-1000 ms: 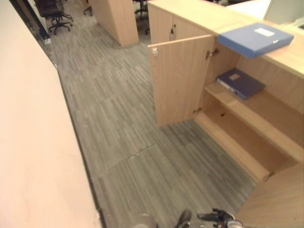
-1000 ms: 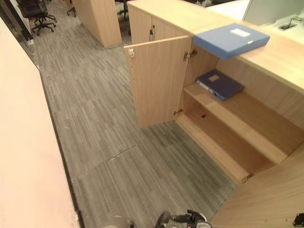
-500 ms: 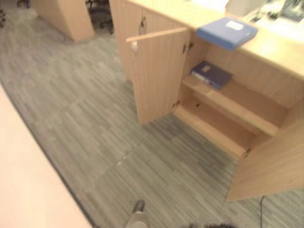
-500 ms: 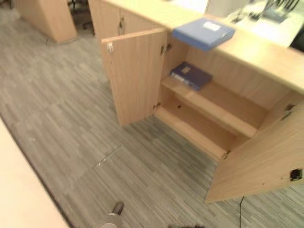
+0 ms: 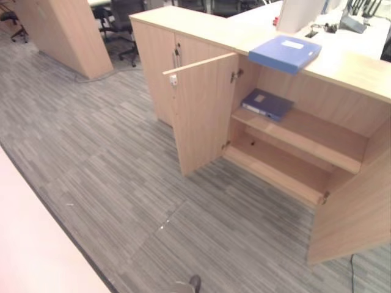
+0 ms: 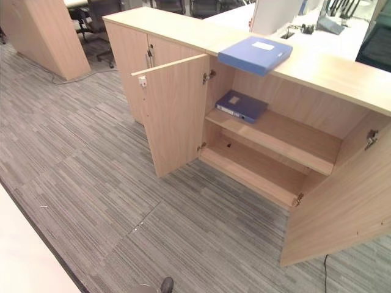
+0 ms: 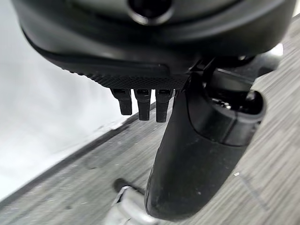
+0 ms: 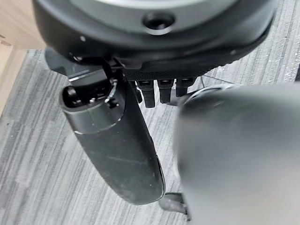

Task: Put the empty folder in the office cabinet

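Flat blue folder (image 6: 255, 54) lies atop the pale wood-grain cabinet (image 6: 183, 32); doors open.

A folder (image 6: 255, 54) lies on the cabinet (image 6: 183, 27) top; another folder (image 6: 241, 105) lies on the upper shelf (image 6: 281, 134) inside, seemingly flat. Both hands' fingers (image 7: 143, 101) hang above carpet (image 5: 110, 159), well apart from these.

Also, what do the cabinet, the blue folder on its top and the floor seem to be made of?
Cabinet: probably laminated board, matte, with a pale, even wood grain. Blue folder: looks like smooth plastic or coated card, with a white label. Floor: likely carpet tiles, grey and striped, with visible seams.
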Robot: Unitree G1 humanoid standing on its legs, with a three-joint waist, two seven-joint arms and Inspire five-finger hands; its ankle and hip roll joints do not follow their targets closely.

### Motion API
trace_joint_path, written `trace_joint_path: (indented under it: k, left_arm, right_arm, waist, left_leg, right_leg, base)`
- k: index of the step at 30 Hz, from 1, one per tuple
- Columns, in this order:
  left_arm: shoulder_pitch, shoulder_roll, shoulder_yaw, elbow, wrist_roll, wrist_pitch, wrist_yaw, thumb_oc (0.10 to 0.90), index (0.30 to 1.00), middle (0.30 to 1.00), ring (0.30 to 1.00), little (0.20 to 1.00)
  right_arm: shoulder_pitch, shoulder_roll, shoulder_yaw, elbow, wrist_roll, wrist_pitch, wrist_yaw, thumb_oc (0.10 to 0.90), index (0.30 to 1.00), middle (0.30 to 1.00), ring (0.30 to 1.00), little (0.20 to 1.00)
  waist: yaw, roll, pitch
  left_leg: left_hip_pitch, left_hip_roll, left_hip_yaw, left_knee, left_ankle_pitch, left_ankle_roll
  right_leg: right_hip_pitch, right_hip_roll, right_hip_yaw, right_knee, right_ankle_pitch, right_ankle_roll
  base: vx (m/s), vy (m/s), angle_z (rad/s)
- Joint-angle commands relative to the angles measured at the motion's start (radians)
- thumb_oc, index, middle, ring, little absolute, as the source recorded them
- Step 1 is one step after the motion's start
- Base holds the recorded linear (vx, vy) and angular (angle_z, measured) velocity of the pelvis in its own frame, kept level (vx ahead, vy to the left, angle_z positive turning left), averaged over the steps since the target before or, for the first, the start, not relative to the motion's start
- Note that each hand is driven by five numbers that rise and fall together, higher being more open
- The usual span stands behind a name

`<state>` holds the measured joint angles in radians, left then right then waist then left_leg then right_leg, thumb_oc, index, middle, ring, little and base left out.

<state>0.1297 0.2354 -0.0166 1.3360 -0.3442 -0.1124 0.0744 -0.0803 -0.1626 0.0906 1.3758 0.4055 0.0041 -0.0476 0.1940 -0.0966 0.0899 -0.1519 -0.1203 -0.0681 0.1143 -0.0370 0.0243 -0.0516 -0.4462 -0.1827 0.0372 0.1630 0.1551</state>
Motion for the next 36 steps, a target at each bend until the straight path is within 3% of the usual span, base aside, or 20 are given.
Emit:
trace_joint_path:
  k: [1,4,8,11,12,14,16,19,21,22,23,24,25,26,29,36]
  left_arm:
    - [0.003,0.017,0.006,0.018,0.034,-0.015,0.009,0.800,0.900,0.900,0.900,0.900]
    - [0.008,0.017,0.009,0.038,0.051,-0.010,0.004,0.800,0.900,0.900,0.900,0.900]
    - [0.017,0.007,0.002,0.046,0.060,-0.002,-0.005,0.800,0.900,0.900,0.900,0.900]
    - [0.018,0.005,0.001,0.036,0.058,0.004,-0.002,0.800,0.900,0.900,0.900,0.900]
    - [0.017,0.004,0.000,0.035,0.058,0.004,-0.002,0.800,0.900,0.900,0.900,0.900]
    - [0.014,0.005,0.010,0.032,0.043,0.005,0.001,0.800,0.900,0.900,0.900,0.900]
    - [0.005,0.004,0.012,0.029,0.030,0.006,0.004,0.800,0.900,0.900,0.900,0.900]
    - [-0.017,0.007,0.006,0.011,0.027,0.007,0.005,0.800,0.900,0.900,0.900,0.900]
    - [-0.035,0.017,0.008,-0.004,0.032,0.006,0.005,0.800,0.900,0.900,0.900,0.900]
    - [-0.043,0.021,0.006,-0.011,0.037,0.005,0.004,0.800,0.900,0.900,0.900,0.900]
    - [-0.047,0.027,0.003,-0.022,0.047,0.001,0.003,0.800,0.900,0.900,0.900,0.900]
    - [-0.046,0.028,0.003,-0.022,0.047,0.001,0.003,0.800,0.900,0.900,0.900,0.900]
    - [-0.051,0.027,-0.003,-0.016,0.054,0.002,0.004,0.800,0.900,0.900,0.900,0.900]
    - [-0.045,0.021,0.001,-0.015,0.046,-0.001,0.003,0.800,0.900,0.900,0.900,0.900]
    - [-0.040,0.007,0.001,-0.007,0.040,0.001,0.003,0.800,0.900,0.900,0.900,0.900]
    - [-0.039,-0.002,0.009,0.005,0.032,0.004,0.003,0.800,0.900,0.900,0.900,0.900]
  right_arm:
    - [-0.049,-0.042,0.019,-0.054,0.018,-0.020,0.016,0.800,0.900,0.900,0.900,0.900]
    - [-0.048,-0.037,0.027,-0.061,0.015,-0.020,0.020,0.800,0.900,0.900,0.900,0.900]
    - [-0.042,-0.039,0.031,-0.076,0.023,-0.028,0.015,0.800,0.900,0.900,0.900,0.900]
    - [-0.036,-0.034,0.029,-0.075,0.038,-0.032,0.007,0.800,0.900,0.900,0.900,0.900]
    - [-0.037,-0.035,0.029,-0.076,0.038,-0.033,0.006,0.800,0.900,0.900,0.900,0.900]
    - [-0.028,-0.032,0.028,-0.068,0.042,-0.035,0.005,0.800,0.900,0.900,0.900,0.900]
    - [-0.036,-0.034,0.030,-0.069,0.047,-0.038,0.005,0.800,0.900,0.900,0.900,0.900]
    - [-0.053,-0.035,0.042,-0.061,0.061,-0.043,0.001,0.800,0.900,0.900,0.900,0.900]
    - [-0.056,-0.032,0.046,-0.057,0.065,-0.042,-0.003,0.800,0.900,0.900,0.900,0.900]
    - [-0.054,-0.030,0.047,-0.056,0.066,-0.043,-0.006,0.800,0.900,0.900,0.900,0.900]
    - [-0.047,-0.026,0.051,-0.049,0.076,-0.050,-0.009,0.800,0.900,0.900,0.900,0.900]
    - [-0.046,-0.025,0.052,-0.048,0.076,-0.051,-0.009,0.800,0.900,0.900,0.900,0.900]
    - [-0.043,-0.026,0.051,-0.050,0.077,-0.052,-0.008,0.800,0.900,0.900,0.900,0.900]
    - [-0.038,-0.026,0.049,-0.049,0.081,-0.050,-0.009,0.800,0.900,0.900,0.900,0.900]
    - [-0.030,-0.034,0.048,-0.040,0.073,-0.053,-0.017,0.800,0.900,0.900,0.900,0.900]
    - [-0.027,-0.048,0.051,-0.043,0.042,-0.042,-0.017,0.800,0.900,0.900,0.900,0.900]
  waist:
    - [0.017,0.017,0.055]
    - [0.018,0.010,0.057]
    - [0.013,0.027,0.074]
    - [0.022,0.048,0.091]
    - [0.026,0.048,0.099]
    - [0.018,0.051,0.100]
    - [-0.001,0.061,0.118]
    - [-0.034,0.053,0.154]
    - [-0.042,0.030,0.162]
    - [-0.042,0.019,0.163]
    - [-0.031,0.004,0.137]
    - [-0.031,0.004,0.136]
    - [-0.039,0.002,0.124]
    - [-0.040,0.005,0.112]
    - [-0.046,0.021,0.092]
    - [-0.066,0.051,0.085]
  left_leg:
    - [0.002,0.013,-0.066,-0.072,0.004,0.004]
    - [0.012,-0.004,-0.062,-0.073,-0.006,0.015]
    - [0.081,-0.031,-0.060,-0.108,-0.007,0.054]
    - [0.166,-0.009,-0.037,-0.165,-0.021,0.066]
    - [0.163,-0.013,-0.026,-0.163,-0.006,0.069]
    - [0.217,0.019,0.013,-0.202,-0.029,0.063]
    - [0.233,0.028,0.030,-0.202,-0.029,0.061]
    - [0.287,0.013,0.039,-0.202,-0.038,0.060]
    - [0.304,-0.001,0.041,-0.202,-0.049,0.060]
    - [0.306,-0.007,0.048,-0.202,-0.047,0.058]
    - [0.295,-0.013,0.068,-0.202,-0.054,0.048]
    - [0.296,-0.012,0.069,-0.202,-0.055,0.048]
    - [0.295,-0.007,0.071,-0.202,-0.060,0.038]
    - [0.296,-0.001,0.076,-0.202,-0.064,0.034]
    - [0.306,0.020,0.090,-0.202,-0.077,0.025]
    - [0.326,0.055,0.071,-0.202,-0.104,0.027]
  right_leg:
    - [0.095,-0.039,-0.032,0.053,0.078,0.077]
    - [0.088,-0.057,-0.030,0.062,0.125,0.083]
    - [0.047,-0.118,-0.028,0.210,0.246,0.065]
    - [0.033,-0.144,-0.076,0.332,0.240,0.077]
    - [0.031,-0.151,-0.084,0.329,0.247,0.061]
    - [-0.030,-0.086,-0.175,0.400,0.107,0.068]
    - [-0.120,0.001,-0.230,0.394,0.067,0.071]
    - [-0.218,0.160,-0.345,0.281,0.099,0.090]
    - [-0.221,0.208,-0.414,0.166,0.159,0.107]
    - [-0.217,0.207,-0.447,0.134,0.182,0.107]
    - [-0.124,0.238,-0.481,0.012,0.128,0.078]
    - [-0.122,0.240,-0.481,0.008,0.129,0.077]
    - [-0.115,0.262,-0.451,-0.009,0.084,0.054]
    - [-0.118,0.269,-0.426,-0.006,0.067,0.038]
    - [-0.089,0.270,-0.455,-0.008,0.006,-0.005]
    - [-0.099,0.253,-0.467,0.080,-0.070,-0.031]
  base:
    - [0.05,0.097,-0.26]
    - [0.05,0.107,-0.11]
    - [0.08,0.196,-0.22]
    - [0.11,0.139,-0.33]
    - [0.11,0.134,-0.40]
    - [0.16,0.105,-0.39]
    - [0.08,0.023,-0.76]
    - [0.14,-0.026,-0.90]
    - [0.15,-0.119,-0.42]
    - [0.18,-0.139,0.11]
    - [0.11,-0.091,0.10]
    - [0.13,-0.067,-0.01]
    - [0.13,-0.043,-0.16]
    - [0.19,-0.060,-0.17]
    - [0.18,-0.029,-0.26]
    - [0.15,-0.008,0.04]
